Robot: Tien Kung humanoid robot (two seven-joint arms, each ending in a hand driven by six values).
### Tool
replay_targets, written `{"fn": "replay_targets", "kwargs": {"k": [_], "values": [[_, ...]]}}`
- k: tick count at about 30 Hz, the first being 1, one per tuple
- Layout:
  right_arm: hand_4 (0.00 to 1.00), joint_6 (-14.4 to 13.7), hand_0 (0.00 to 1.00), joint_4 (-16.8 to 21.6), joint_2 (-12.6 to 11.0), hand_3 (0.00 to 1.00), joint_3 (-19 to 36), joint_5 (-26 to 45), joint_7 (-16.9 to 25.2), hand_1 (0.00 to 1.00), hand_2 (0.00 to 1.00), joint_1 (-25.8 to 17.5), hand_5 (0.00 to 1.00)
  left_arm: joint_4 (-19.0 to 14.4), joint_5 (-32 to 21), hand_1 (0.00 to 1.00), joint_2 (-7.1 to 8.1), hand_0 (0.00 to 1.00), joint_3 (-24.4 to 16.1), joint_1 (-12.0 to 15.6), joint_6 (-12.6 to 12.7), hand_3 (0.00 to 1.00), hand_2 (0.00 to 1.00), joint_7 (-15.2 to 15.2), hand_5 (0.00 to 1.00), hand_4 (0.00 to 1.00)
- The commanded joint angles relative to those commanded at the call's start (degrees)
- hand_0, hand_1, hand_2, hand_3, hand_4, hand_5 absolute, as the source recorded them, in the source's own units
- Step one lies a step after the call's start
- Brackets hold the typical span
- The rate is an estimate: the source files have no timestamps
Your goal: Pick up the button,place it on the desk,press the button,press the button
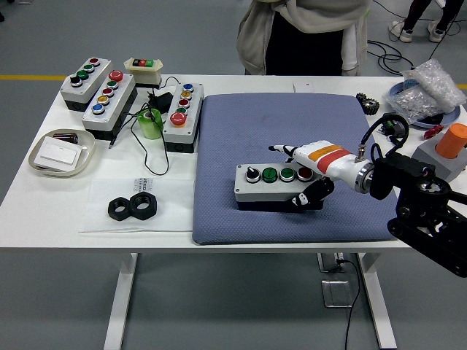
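A grey button box [257, 191] with a black knob, two green buttons and a red button lies flat on the blue mat [241, 131], near its front edge. My right hand [290, 173] is at the box's right end. Its white fingers [281, 149] are stretched out to the left, over the far edge of the box. The black thumb [308, 195] is still against the front side. The hand looks open rather than clamped. The left arm is out of view.
Three more button boxes [109, 98] and a small switch box [142, 67] stand at the back left with a green tape roll [150, 124]. Two black nuts [133, 207] and a tray [38, 162] lie front left. An orange-capped unit [452, 140] and a bag of parts [430, 84] are at the right. A person [306, 33] stands at the far side.
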Motion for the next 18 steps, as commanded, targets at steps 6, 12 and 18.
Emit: {"fn": "replay_targets", "kwargs": {"k": [6,12,18], "values": [[0.973,0.6,0.595,-0.9,-0.1,0.998,1.3,-0.3,-0.7,0.577,0.879,-0.2,0.156,0.0,0.2,0.789,0.03,0.752,-0.1,0.1,0.0,0.781,0.865,0.0,0.998,0.553],[0.987,0.4,0.846,-2.4,0.2,0.998,1.8,-0.5,-0.7,0.772,0.980,-0.4,0.166,-0.1,-0.1,0.789,0.04,0.752,0.1,0.2,0.1,0.781,0.865,-0.1,0.998,0.553],[0.989,1.5,0.987,0.2,-1.0,0.998,5.2,-0.3,-0.6,0.896,0.998,-1.8,0.163,-0.1,-0.6,0.789,0.00,0.752,0.5,0.0,0.1,0.781,0.865,-0.3,0.998,0.553]]}}
